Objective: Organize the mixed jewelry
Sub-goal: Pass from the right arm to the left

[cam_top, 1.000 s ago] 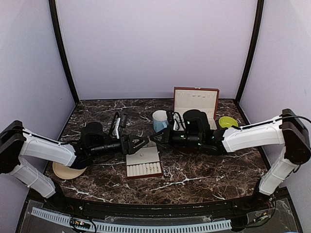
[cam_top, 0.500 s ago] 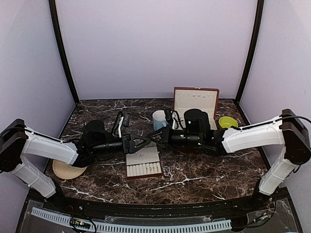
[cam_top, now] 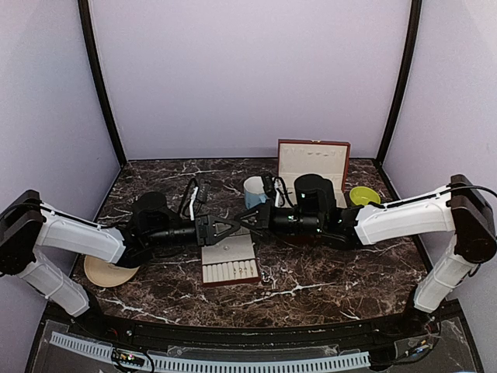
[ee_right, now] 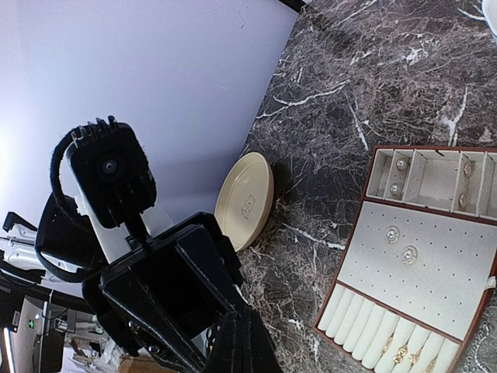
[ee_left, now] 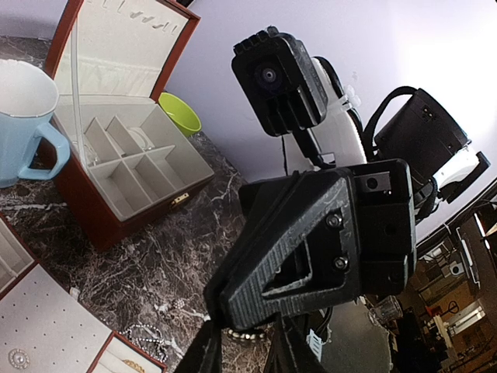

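Observation:
My two grippers meet tip to tip above the cream slotted tray [cam_top: 230,263]. The left gripper [cam_top: 227,227] is open; in the left wrist view [ee_left: 247,343] its fingers [ee_left: 203,353] stand apart on either side of the right gripper's tip [ee_left: 299,249]. The right gripper [cam_top: 244,220] is shut, and its fingers look pressed together in the right wrist view [ee_right: 245,322]. I cannot tell whether it holds anything. A pale beaded bracelet [ee_left: 247,336] and a dark beaded chain [ee_left: 144,334] lie on the marble. Small studs [ee_right: 392,233] and gold rings [ee_right: 400,353] sit in the tray [ee_right: 365,256].
A red-brown box [cam_top: 312,159] stands open at the back with its cream compartments [ee_left: 128,159] showing. A blue mug [cam_top: 254,191] is to its left and a green bowl [cam_top: 361,196] to its right. A cream plate [cam_top: 105,273] lies under the left arm.
The left gripper has moved a little to the right and the right gripper a little to the left, so their tips have closed up over the tray.

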{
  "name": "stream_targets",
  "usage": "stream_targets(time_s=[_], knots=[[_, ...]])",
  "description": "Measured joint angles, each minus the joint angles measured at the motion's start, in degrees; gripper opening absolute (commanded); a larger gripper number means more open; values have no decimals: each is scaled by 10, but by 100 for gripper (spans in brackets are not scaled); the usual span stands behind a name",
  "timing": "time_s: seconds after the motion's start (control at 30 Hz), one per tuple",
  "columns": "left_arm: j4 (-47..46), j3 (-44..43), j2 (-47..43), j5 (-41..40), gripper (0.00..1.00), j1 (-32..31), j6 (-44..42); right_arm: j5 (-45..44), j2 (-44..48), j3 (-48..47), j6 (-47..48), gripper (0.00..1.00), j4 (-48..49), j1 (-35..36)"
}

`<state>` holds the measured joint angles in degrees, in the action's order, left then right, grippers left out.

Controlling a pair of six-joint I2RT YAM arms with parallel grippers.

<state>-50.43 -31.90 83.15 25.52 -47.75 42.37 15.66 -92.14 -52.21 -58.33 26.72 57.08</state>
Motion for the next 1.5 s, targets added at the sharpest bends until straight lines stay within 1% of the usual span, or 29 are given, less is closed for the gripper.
stream_targets(time_s=[0.1,0.37,0.53,0.7,0.97,1.0,1.1,1.33,1.5], knots=[[-2,0,0,1,20,0,1,0,0,0,2,0,3,-1],[-8,1,0,2,17,0,3,0,0,0,2,0,6,-1],[-11,3,0,2,13,0,3,4,-2,0,2,0,8,-2],[-14,8,0,4,11,0,3,9,-6,0,2,0,11,-2],[-19,20,-5,9,9,1,3,10,-12,1,4,28,4,-2],[-18,22,-7,9,9,1,3,10,-13,2,4,33,3,-2],[-17,25,-12,11,9,2,2,8,-15,4,2,41,3,-2],[-12,29,-19,17,9,2,-2,5,-15,9,3,55,0,-2],[10,30,-32,21,9,2,-15,8,-15,9,15,61,-9,-2]])
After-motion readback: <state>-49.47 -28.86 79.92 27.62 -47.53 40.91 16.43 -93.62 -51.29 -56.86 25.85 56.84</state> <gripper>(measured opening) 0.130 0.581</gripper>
